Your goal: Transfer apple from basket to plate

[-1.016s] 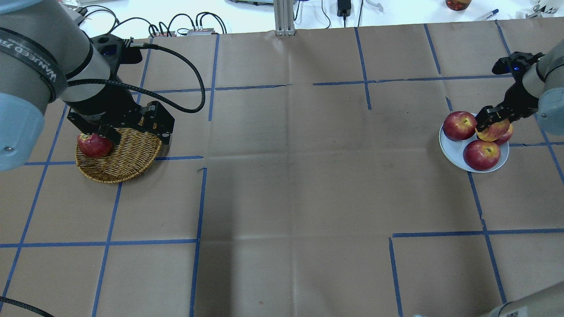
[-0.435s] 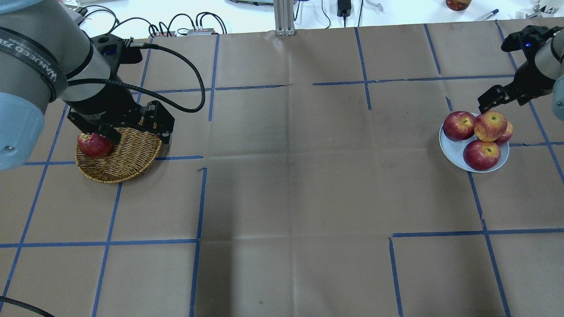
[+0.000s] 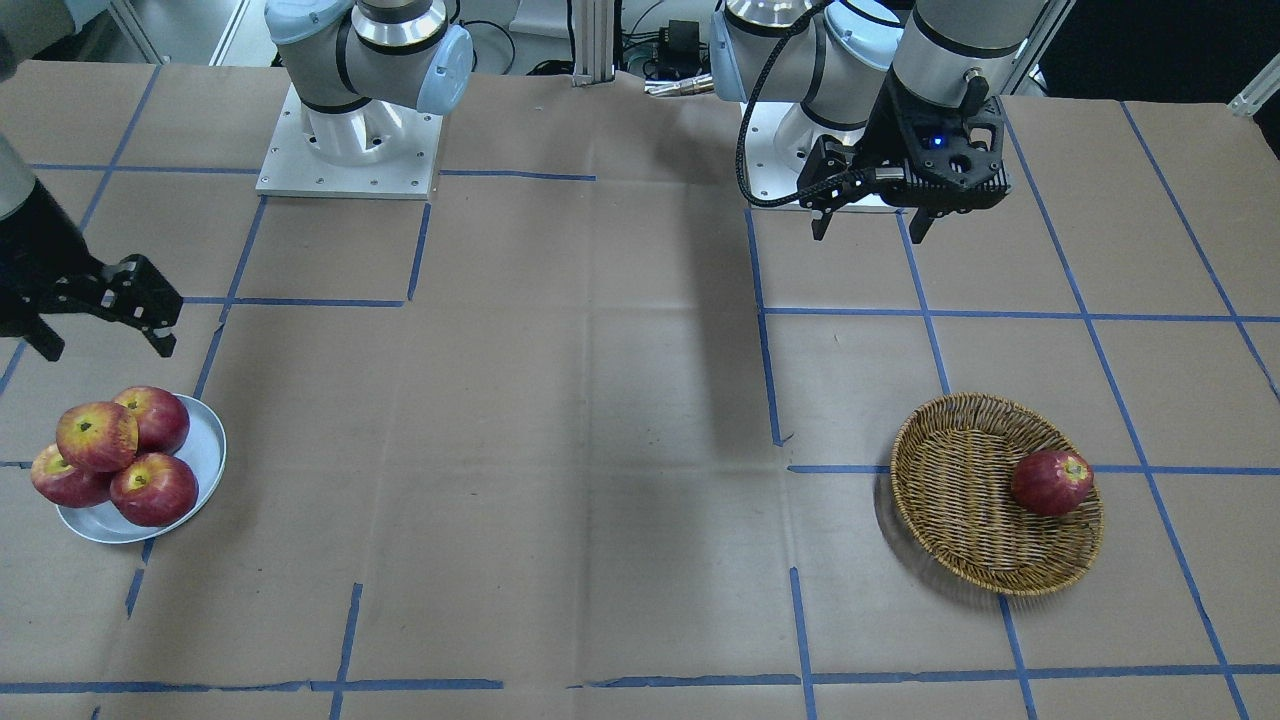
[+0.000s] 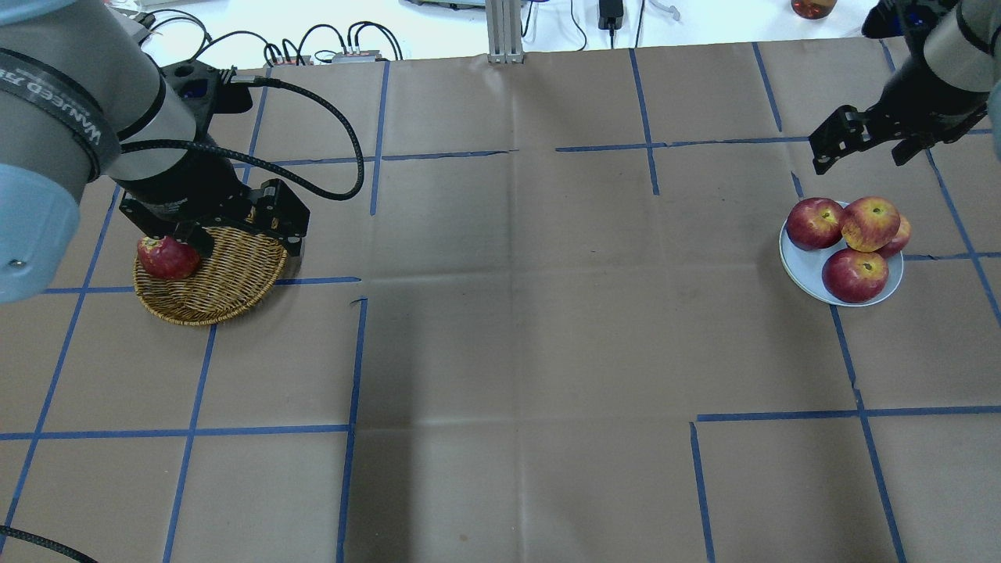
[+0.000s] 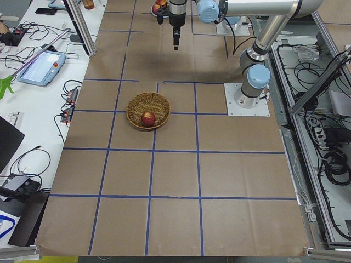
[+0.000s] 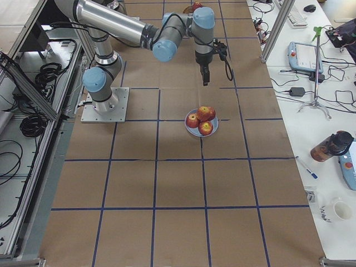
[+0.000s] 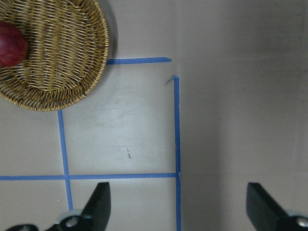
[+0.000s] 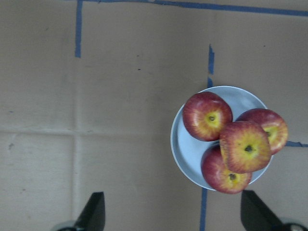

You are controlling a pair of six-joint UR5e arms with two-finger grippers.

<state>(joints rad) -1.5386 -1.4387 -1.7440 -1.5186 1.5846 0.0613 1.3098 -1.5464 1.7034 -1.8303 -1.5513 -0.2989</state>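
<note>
the left arm (image 3: 940,50) hangs high near the basket (image 3: 960,500), left gripper (image 3: 868,228) pointing straight down, fingers spread wide, empty. the right gripper (image 4: 860,152) hovers above the plate (image 4: 798,270), fingers apart, empty. the apple (image 4: 870,223) sits there atop three other apples (image 4: 854,275).

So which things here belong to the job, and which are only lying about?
For the job: the streaky yellow-blushed apple, atop the pile on the plate; the wicker basket; the open right gripper.
Lying about: the dark red apple in the basket; three deeper-red apples on the plate; a bottle on the side table.
</note>
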